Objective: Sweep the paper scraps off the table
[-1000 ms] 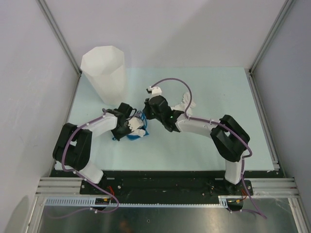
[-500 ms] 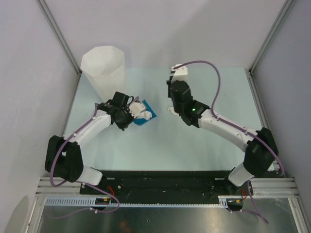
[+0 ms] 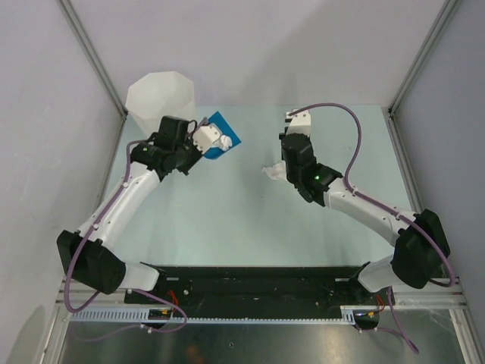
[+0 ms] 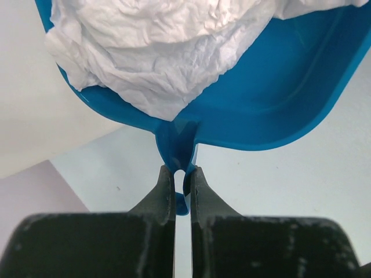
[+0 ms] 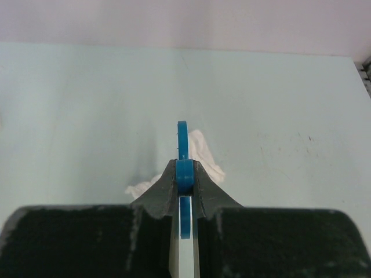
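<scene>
Early tilt risked spilling paper scraps (image 4: 162,58) short of bin (image 3: 155,98), 10 o'clock; left gripper (image 4: 181,174) pinched dustpan (image 4: 278,104), right gripper (image 5: 184,174) blue handle (image 5: 183,142).

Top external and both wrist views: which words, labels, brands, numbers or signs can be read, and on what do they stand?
No text can be read in any view.
The blue dustpan, the white bin, the table and the thin blue handle in the right pincer are all plain.
The arms show only a small green light, no label.
</scene>
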Motion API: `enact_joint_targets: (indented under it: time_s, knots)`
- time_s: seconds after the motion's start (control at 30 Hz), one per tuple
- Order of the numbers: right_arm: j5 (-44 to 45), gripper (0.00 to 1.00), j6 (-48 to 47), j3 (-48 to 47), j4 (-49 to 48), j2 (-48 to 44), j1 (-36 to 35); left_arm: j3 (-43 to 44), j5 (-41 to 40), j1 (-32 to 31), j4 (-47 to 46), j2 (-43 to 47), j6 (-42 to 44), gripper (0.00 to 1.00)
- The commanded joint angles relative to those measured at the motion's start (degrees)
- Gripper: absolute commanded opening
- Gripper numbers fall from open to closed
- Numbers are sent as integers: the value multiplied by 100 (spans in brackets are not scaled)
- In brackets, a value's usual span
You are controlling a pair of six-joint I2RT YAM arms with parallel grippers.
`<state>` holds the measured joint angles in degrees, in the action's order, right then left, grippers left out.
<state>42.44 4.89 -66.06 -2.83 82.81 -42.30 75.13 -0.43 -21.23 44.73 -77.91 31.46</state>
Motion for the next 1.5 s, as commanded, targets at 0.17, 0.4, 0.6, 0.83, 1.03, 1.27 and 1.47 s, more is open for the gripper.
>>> enact_joint_targets:
  time_s: [0.17, 0.4, 0.6, 0.83, 1.03, 1.27, 1.47]
  knots:
    - [116, 0, 197, 331, 28, -414, 178, 1117, -177, 119, 80, -286, -369, 0]
    - [2, 0, 250, 427, 98, -344, 240, 1933, -238, 427, 80, -602, -439, 0]
    - [-69, 0, 276, 445, 169, -274, 302, 2733, -474, 813, 97, -840, -597, 0]
    - [-121, 0, 136, 471, 195, -177, 310, 3551, -2545, 1121, 159, -1463, -238, 0]
    - [-227, 0, 144, 533, 169, -89, 310, 3991, -4340, 1157, 132, -1868, 509, 0]
    - [-280, 0, 101, 594, 90, -19, 302, 4369, -6302, 1165, -26, -2483, 1721, 0]
    - [-271, 0, 65, 621, 72, -89, 302, 4704, -6892, 1060, -227, -2888, 2547, 0]
